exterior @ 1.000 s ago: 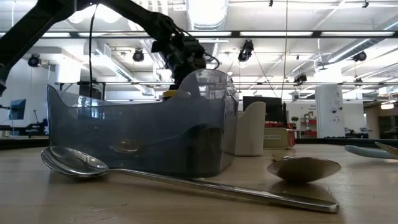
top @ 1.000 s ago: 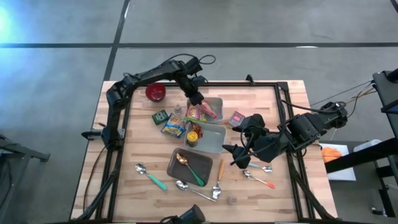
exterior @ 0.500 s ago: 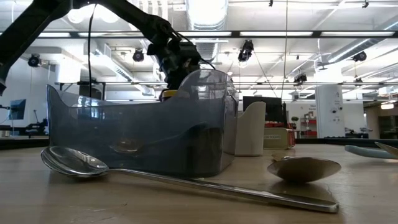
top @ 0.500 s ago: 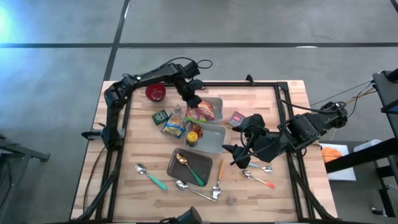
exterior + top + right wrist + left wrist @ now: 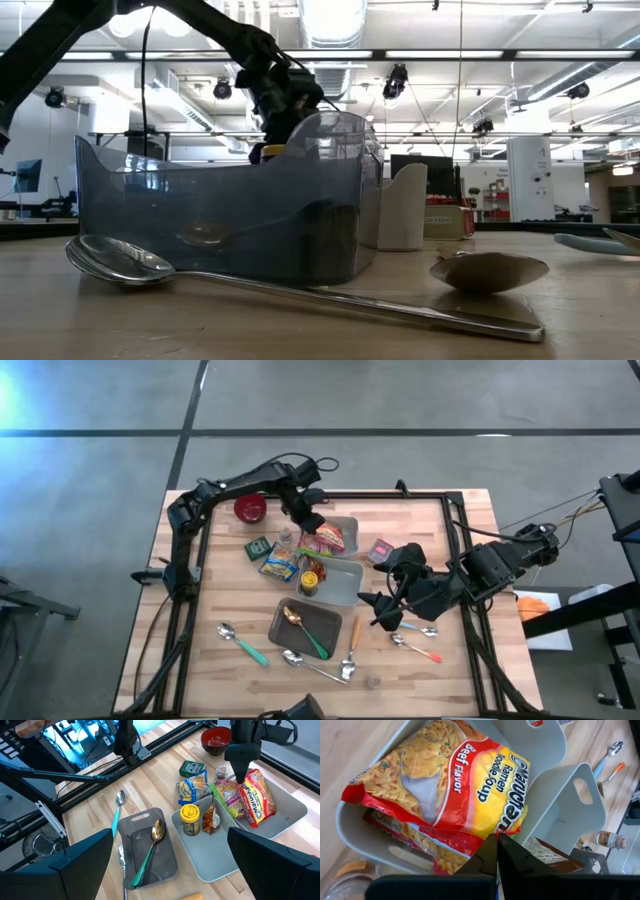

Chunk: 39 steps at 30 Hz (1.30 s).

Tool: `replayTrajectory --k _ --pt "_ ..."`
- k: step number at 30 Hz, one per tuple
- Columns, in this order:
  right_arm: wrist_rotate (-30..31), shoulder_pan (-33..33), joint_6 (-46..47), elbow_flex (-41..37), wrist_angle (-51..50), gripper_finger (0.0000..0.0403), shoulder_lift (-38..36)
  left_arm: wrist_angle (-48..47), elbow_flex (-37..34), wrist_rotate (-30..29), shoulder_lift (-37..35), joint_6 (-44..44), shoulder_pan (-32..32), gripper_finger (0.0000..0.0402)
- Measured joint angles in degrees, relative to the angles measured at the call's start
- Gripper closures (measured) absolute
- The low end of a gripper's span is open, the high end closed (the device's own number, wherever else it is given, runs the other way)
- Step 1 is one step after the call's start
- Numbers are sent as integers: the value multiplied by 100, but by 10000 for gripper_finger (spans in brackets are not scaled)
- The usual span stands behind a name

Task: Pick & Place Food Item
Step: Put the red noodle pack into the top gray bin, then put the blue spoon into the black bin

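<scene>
A red-and-yellow beef ramen packet (image 5: 450,780) lies on another packet in the far light-grey bin (image 5: 346,526). My left gripper (image 5: 497,840) is shut and slants down over the bin, its tips at the packet's yellow corner. The same left gripper (image 5: 241,776) shows above the packet (image 5: 256,795) in the right wrist view. My right gripper (image 5: 170,865) hangs open above the table's right half, clear of everything. A second grey bin (image 5: 345,588) nearer me holds a yellow-lidded jar (image 5: 190,817) and a brown packet. My left gripper has its shut fingertips (image 5: 489,852) at the ramen packet's yellow corner (image 5: 509,826), coming from above on a slant. I cannot tell whether they touch it. The packet lies flat in the bin.
A dark tray (image 5: 306,628) holds a gold spoon with a green handle. A red bowl (image 5: 250,509), a green tin (image 5: 259,547), a yellow packet (image 5: 280,563) and a small bottle (image 5: 287,537) lie left of the bins. A pink packet (image 5: 381,550) and loose spoons (image 5: 415,640) lie elsewhere.
My left gripper has shifted a little toward the table's left edge and slightly down over the far bin. Its wrist has rolled and its fingers have stayed shut. It has moved only slowly for the last half second.
</scene>
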Motion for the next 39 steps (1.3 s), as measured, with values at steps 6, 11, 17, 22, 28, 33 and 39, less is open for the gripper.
replayTrajectory --k 6,11,17,22,28,33,39 --pt "0 -2 0 0 0 14 0 -105 0 44 0 14 0 319" --pt "0 -2 0 0 -2 14 0 -87 0 224 -2 24 0 234" --pt "0 0 0 0 0 14 0 -78 0 468 -2 -151 0 142" --pt "0 -1 0 0 0 14 0 -343 107 884 -85 -230 0 99" --pt "0 0 0 0 0 14 0 -600 184 997 -854 -102 -46 79" --pt "0 -2 0 0 0 14 0 -307 -25 481 -1952 -102 -293 78" --pt "0 0 0 0 0 14 0 467 -901 -408 -3437 -223 -873 78"
